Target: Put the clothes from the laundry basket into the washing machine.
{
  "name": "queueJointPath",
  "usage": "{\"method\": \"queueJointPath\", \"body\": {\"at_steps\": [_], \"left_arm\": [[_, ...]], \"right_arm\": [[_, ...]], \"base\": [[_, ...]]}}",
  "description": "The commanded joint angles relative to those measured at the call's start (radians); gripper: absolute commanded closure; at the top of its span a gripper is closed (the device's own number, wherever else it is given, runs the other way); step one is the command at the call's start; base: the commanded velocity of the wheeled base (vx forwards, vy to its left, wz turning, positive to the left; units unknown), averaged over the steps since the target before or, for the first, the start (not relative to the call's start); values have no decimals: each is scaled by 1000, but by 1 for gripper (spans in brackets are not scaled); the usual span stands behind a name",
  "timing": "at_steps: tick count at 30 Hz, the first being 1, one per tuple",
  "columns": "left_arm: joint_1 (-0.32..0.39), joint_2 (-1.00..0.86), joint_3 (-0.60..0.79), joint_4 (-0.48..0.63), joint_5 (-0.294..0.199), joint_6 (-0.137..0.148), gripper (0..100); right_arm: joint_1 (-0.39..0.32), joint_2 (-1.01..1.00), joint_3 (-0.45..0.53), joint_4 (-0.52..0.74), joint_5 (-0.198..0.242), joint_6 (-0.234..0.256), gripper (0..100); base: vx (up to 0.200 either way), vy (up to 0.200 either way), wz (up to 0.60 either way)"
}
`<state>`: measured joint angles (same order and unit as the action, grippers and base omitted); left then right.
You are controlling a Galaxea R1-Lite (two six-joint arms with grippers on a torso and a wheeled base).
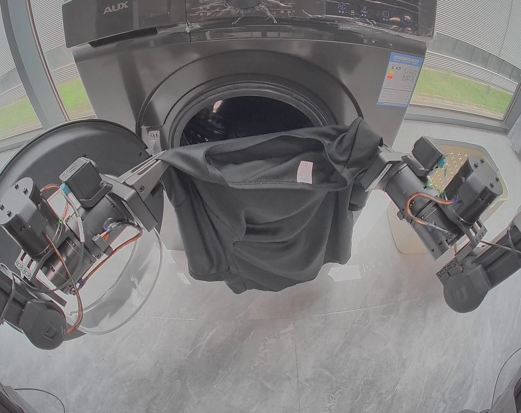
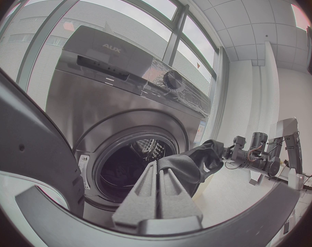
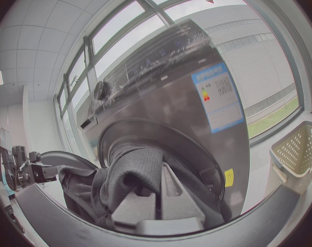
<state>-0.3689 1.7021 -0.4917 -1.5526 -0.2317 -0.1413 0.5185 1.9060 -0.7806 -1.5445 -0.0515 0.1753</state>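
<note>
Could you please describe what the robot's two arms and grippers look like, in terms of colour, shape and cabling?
Both the left arm and right arm are black, built from round cylindrical joints, with orange and black cables looped outside near the wrists and a small teal connector each. The left gripper and right gripper have grey, tapering wedge-shaped fingers with recessed panels.

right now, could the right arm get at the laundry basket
Probably not: the right gripper is shut on the black garment, which the left gripper also holds. Otherwise the laundry basket stands close beside that arm, nothing between.
</note>
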Motion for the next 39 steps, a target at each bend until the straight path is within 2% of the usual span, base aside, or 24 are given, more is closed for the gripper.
{"method": "queueJointPath", "body": {"at_steps": [1, 10, 14, 23, 39], "left_arm": [[-2, -33, -7, -8, 5, 5, 100], [15, -55, -34, -6, 5, -6, 100], [22, -52, -50, -6, 20, -8, 100], [77, -47, -85, -4, 25, -14, 100], [82, -41, -94, -4, 38, -27, 100]], "right_arm": [[9, -71, -12, 0, -1, -5, 100], [14, -77, -5, -2, -1, -7, 100], [12, -76, -8, -2, -1, -5, 100], [0, -82, -2, -2, 1, -7, 100], [2, -84, 9, -2, 1, -4, 100]], "base": [[0, 0, 0], [0, 0, 0], [0, 0, 0], [0, 0, 0], [0, 0, 0]]}}
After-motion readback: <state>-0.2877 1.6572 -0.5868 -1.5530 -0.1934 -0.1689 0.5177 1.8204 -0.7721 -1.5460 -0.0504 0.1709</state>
